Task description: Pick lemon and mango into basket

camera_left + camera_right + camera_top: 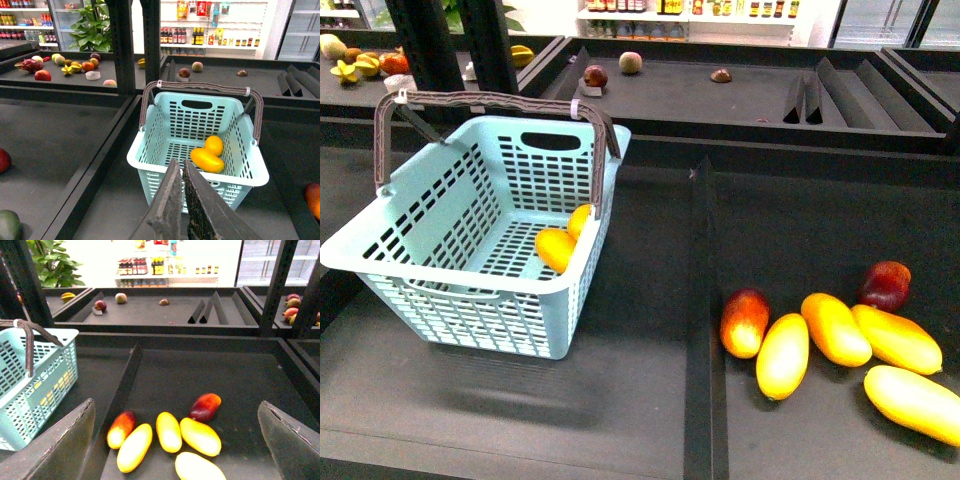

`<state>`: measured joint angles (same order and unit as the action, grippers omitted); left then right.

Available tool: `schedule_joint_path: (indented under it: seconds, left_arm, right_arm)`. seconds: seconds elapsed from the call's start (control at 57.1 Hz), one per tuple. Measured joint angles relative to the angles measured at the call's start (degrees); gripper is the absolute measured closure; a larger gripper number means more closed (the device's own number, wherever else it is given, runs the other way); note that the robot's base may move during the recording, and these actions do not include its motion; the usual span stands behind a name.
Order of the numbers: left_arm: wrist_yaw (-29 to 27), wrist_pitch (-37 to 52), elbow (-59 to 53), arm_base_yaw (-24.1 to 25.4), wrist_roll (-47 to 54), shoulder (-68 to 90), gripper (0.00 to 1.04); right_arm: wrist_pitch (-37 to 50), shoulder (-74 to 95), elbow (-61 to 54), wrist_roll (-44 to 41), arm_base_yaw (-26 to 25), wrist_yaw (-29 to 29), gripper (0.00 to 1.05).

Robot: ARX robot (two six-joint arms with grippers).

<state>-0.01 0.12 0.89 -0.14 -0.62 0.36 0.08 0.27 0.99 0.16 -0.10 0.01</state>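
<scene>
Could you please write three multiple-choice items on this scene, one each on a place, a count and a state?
1. Where is the lemon?
A. inside the basket
B. on the back shelf
C. among the loose mangoes

2. How many fruits lie in the basket?
A. none
B. two
C. five

3. How does the left pincer stand?
A. wide open
B. shut on a mango
C. shut, holding nothing

Answers:
1 A: it rests on the basket floor beside the mango.
2 B: only lemon and mango show there.
3 C: its fingers meet with nothing between; the right pincer is open.
</scene>
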Motion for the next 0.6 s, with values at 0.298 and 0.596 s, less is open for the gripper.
schedule_joint_path:
  seconds: [0.298,0.596]
  left_arm:
    - [0.02,0.00,0.00,0.00,0.00,0.00,0.64]
    - [0.02,0.00,0.00,0.00,0.09,0.00,0.06]
  right_arm:
    - [0.00,0.00,0.00,0.00,0.00,0.00,0.09]
    - [0.00,0.00,0.00,0.00,0.00,0.00,0.09]
